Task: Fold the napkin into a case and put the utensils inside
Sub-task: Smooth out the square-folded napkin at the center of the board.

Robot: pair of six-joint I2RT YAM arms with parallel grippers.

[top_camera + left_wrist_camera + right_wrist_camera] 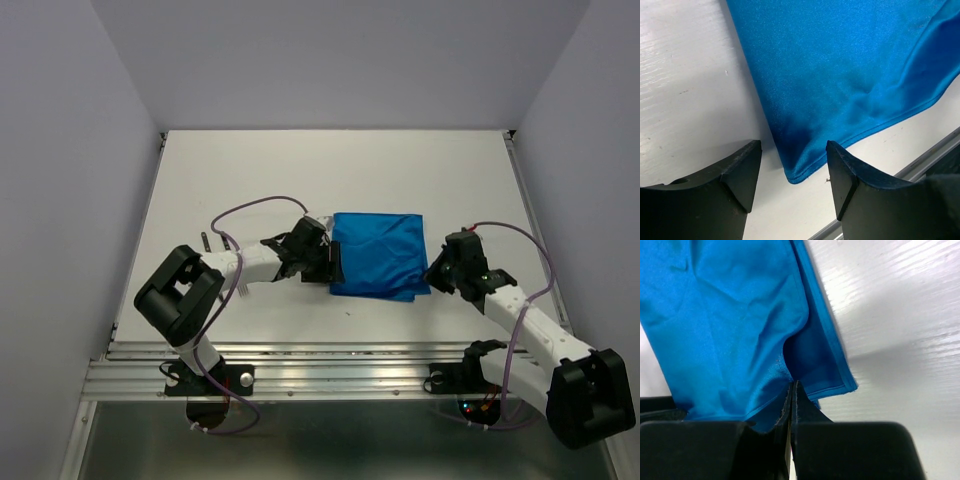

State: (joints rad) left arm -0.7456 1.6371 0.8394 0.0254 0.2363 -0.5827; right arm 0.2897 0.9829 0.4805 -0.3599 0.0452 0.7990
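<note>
Napkin (378, 255), blue, folded, mid-table, long axis 9-to-3: right gripper (792, 390) pinched together on its 3 o'clock near corner; left gripper (793, 155), jaws apart, straddles the 9 o'clock near corner.

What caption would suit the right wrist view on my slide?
The right jaws, shut, pinch an edge of the blue napkin lying on the white table.

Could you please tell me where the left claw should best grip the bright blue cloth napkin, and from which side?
Probably the near-left corner of the bright blue cloth napkin, coming in from its left: that hemmed corner lies flat on the white table within the open left claw.
</note>
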